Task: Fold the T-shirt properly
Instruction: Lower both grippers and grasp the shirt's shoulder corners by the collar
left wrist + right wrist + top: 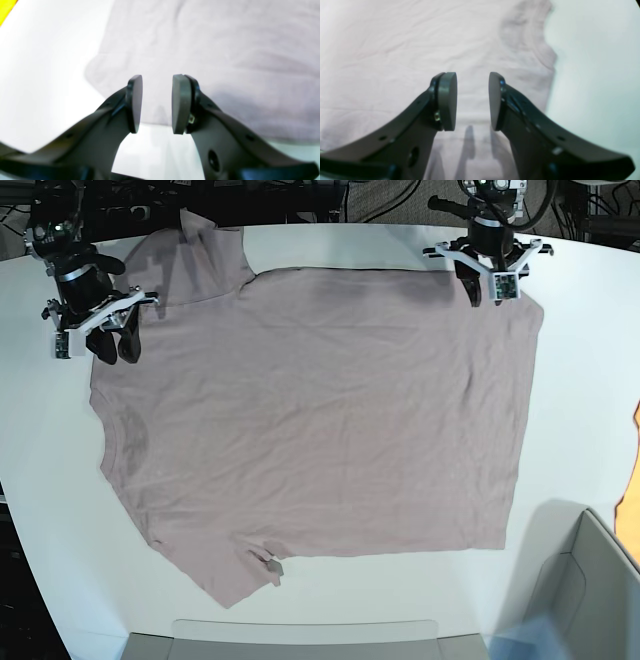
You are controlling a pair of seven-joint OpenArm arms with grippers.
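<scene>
- One T-shirt lies spread flat on the table, collar toward the base view's left, hem toward its right, filling most of the tabletop.
- Its cloth is lightly creased; one sleeve points to the far left corner, the other to the near edge, where a bit of fabric is turned up.
- Left gripper hangs over the far hem corner, jaws apart, nothing between them.
- Right gripper hangs over the shirt near the far sleeve and shoulder, jaws apart, nothing between them.
- White, glossy table with a curved edge; grey bins sit at the near edge and the near right corner.
- Dark cables and gear crowd the room behind the table.
</scene>
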